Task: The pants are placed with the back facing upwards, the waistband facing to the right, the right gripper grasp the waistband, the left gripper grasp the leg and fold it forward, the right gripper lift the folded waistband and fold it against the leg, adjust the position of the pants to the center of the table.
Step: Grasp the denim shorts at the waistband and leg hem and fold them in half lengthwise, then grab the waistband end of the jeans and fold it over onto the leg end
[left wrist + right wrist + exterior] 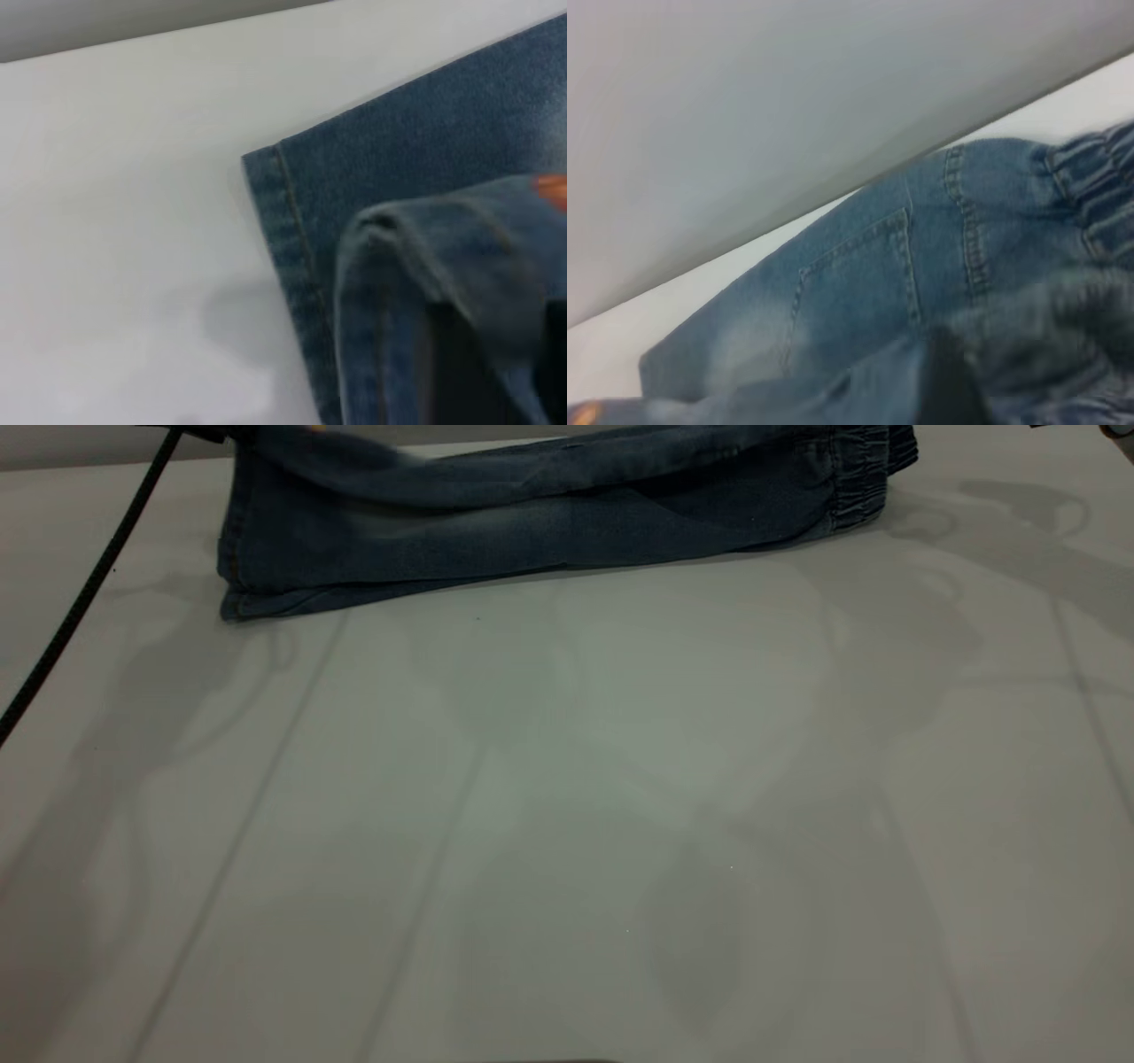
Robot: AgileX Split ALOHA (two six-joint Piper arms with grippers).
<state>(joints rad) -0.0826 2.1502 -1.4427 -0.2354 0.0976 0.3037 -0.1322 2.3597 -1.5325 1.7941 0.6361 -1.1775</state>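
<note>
**Desk:** What of the robot itself made it into the shot?

**Photographer:** Very little. A thin black cable (89, 584) runs in one straight slanting line, left of the pants (532, 522), from above their hem corner down to the picture's edge. Where the cable starts, a sliver of black housing (199, 432) shows.

**Desk:** Anything past the waistband end of the pants?

**Photographer:** Only a pale grey rounded scrap (1125, 441), too little to identify. In each wrist view a dark, blurred shape sits against the pants' denim. No markings or screws can be made out.
</note>
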